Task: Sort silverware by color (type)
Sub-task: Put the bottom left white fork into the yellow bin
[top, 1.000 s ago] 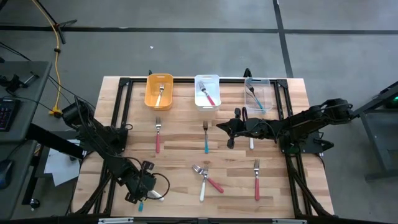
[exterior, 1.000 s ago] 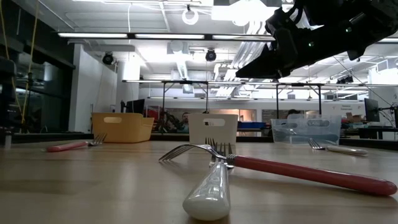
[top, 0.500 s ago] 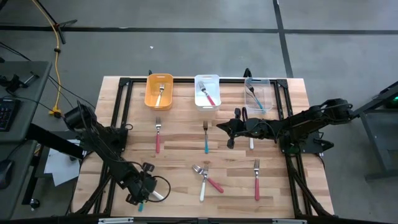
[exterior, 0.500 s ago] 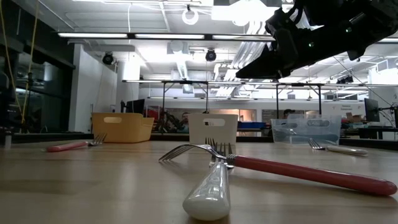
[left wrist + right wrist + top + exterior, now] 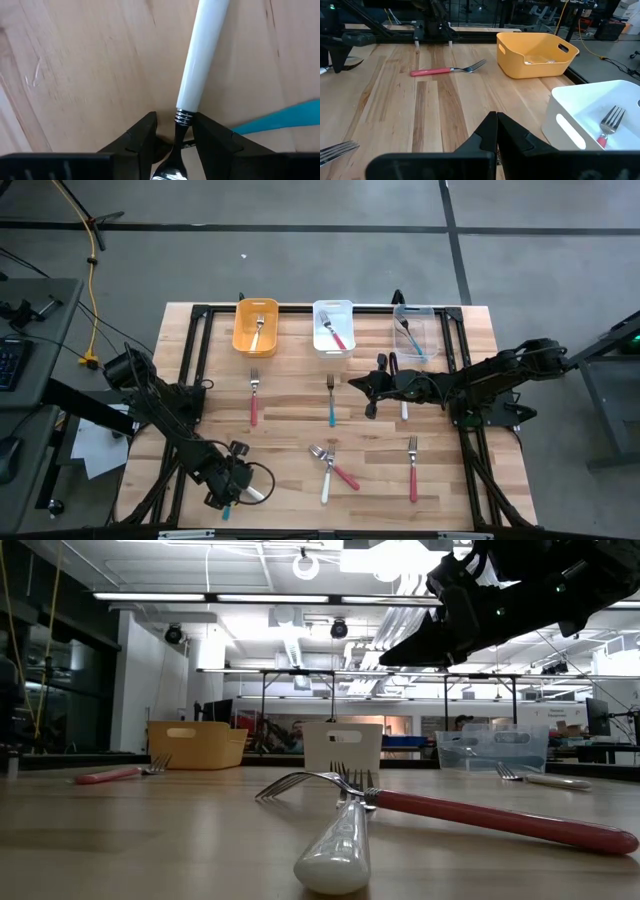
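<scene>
High view: left pincer (image 5: 228, 492) sits low at the bench's (image 5: 290, 420) near-left corner, close to the front edge. Right pincer (image 5: 372, 385) hangs over mid-bench, arm stretched in from the right side. Most loose forks lie well apart across open wood; the yellow bin (image 5: 256, 326), white bin (image 5: 333, 327) and clear bin (image 5: 415, 330) line the far edge.

Low view: a white fork (image 5: 336, 840) crosses a red fork (image 5: 480, 817) in the foreground.

Left wrist view: open fingers (image 5: 142, 141) straddle a white-handled fork (image 5: 202, 55) at its neck.

Right wrist view: fingers (image 5: 487, 137) pressed together, holding nothing.
</scene>
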Robot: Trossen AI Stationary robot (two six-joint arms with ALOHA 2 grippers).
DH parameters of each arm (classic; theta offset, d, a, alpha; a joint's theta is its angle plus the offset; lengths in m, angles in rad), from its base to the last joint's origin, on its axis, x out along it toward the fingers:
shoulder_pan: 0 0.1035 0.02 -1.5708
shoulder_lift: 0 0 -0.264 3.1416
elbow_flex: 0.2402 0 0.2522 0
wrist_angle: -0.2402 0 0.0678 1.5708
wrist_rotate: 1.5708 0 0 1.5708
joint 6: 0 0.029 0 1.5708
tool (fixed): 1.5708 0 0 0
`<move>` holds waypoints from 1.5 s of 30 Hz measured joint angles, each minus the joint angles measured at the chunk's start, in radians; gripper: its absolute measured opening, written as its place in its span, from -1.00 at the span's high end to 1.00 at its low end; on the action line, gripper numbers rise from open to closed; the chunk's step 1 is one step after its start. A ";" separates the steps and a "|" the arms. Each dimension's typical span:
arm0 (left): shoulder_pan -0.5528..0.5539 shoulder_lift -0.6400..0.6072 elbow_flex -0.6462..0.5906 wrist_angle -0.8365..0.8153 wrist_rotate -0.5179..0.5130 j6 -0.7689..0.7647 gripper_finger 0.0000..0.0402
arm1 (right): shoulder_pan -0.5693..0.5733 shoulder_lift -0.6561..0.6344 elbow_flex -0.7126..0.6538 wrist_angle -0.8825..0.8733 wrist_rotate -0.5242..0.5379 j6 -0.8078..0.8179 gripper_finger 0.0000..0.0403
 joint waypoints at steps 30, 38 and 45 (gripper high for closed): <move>0.023 0.003 0.127 -0.230 -0.038 0.131 0.87 | 0.000 0.000 0.000 -0.005 0.000 0.000 1.00; 0.103 -0.052 0.132 -0.304 -0.122 0.203 0.87 | 0.000 0.000 0.000 -0.008 0.000 0.000 1.00; 0.267 -0.175 0.130 -0.347 -0.221 0.346 0.87 | 0.000 0.000 0.000 -0.008 0.000 0.000 1.00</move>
